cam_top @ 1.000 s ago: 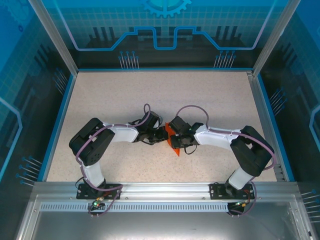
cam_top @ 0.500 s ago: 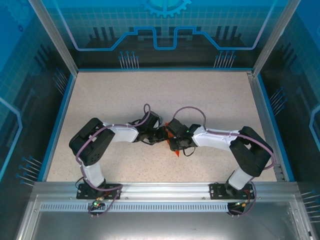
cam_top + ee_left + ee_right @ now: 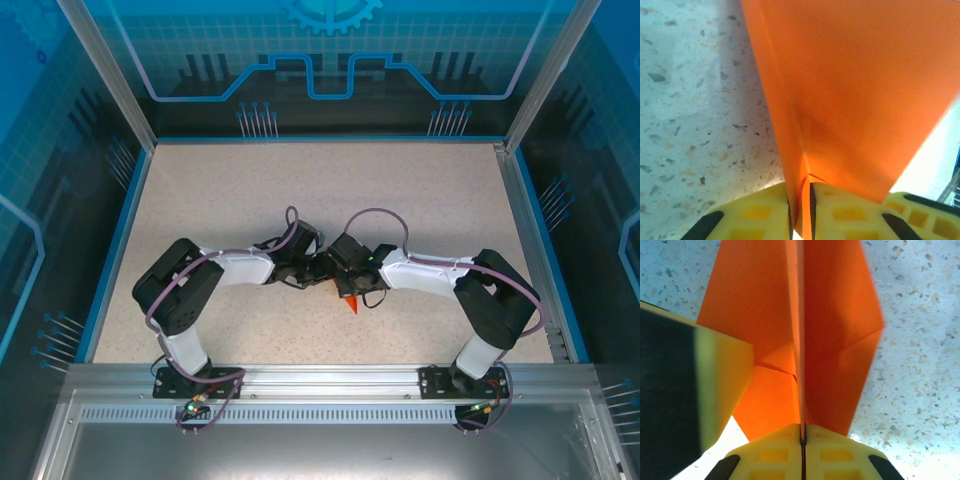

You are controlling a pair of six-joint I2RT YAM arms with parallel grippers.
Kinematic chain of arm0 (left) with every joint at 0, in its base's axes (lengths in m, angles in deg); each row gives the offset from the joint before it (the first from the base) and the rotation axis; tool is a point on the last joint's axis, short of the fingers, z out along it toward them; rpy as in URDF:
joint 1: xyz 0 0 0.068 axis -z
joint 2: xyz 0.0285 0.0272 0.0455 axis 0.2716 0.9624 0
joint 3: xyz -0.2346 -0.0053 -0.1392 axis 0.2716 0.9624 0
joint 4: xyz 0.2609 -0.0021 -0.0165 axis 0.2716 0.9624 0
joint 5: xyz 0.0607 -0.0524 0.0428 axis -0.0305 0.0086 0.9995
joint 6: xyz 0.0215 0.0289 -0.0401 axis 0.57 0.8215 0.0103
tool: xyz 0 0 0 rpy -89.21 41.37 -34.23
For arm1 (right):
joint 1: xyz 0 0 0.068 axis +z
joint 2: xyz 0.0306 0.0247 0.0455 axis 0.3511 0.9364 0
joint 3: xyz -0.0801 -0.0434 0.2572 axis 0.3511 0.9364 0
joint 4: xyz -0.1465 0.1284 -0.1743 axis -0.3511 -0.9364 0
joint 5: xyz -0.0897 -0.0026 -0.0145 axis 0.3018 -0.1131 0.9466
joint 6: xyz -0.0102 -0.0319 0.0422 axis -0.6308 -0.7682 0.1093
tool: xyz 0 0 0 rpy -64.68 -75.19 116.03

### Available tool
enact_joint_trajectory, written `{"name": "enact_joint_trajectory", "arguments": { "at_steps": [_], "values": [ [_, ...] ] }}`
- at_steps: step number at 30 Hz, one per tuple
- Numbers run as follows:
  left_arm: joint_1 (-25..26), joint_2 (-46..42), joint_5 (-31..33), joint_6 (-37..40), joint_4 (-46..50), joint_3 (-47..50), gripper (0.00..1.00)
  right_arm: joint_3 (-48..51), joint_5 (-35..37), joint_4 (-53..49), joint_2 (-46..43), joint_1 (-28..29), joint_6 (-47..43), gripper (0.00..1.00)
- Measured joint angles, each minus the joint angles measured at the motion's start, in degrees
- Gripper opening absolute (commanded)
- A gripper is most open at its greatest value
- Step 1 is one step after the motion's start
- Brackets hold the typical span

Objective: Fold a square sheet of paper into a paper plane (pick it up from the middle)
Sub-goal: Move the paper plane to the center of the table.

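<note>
Orange paper plane [image 3: 835, 330] is lying near the middle of the table [image 3: 250, 200], between the two wrists. The right gripper [image 3: 802, 437] is clamping its yellow pads [image 3: 840, 455] flat together on the centre crease, the wings spreading away ahead of it. The left gripper [image 3: 800, 210] is straddling another fold, the paper running into a narrow slot between its pads. Whether it is actually pinching, I cannot tell.
</note>
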Motion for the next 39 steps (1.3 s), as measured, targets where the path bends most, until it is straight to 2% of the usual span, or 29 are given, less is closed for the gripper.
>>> {"name": "enact_joint_trajectory", "arguments": {
  "at_steps": [5,12,18,30,39],
  "values": [
    [-1.70,-6.03,3.02,-1.07,3.85,0.52,0.47,-0.52,2.38,-2.14,-0.07,0.00,0.61,0.06],
    [-2.80,-14.19,14.49,-3.06,14.60,0.87,0.61,-3.82,3.80,-4.26,0.83,0.00,1.36,0.11],
    [-3.61,-15.96,20.20,-4.74,20.02,3.58,0.71,-4.76,3.80,-4.94,3.34,0.00,1.97,0.15],
    [-3.76,-18.53,25.46,-5.51,24.37,4.17,0.90,-5.90,3.78,-5.20,6.08,0.00,2.69,0.15],
    [-3.80,-18.88,27.15,-5.42,26.16,4.17,0.98,-6.75,3.82,-5.33,7.65,0.02,3.50,0.08]
  ]
}}
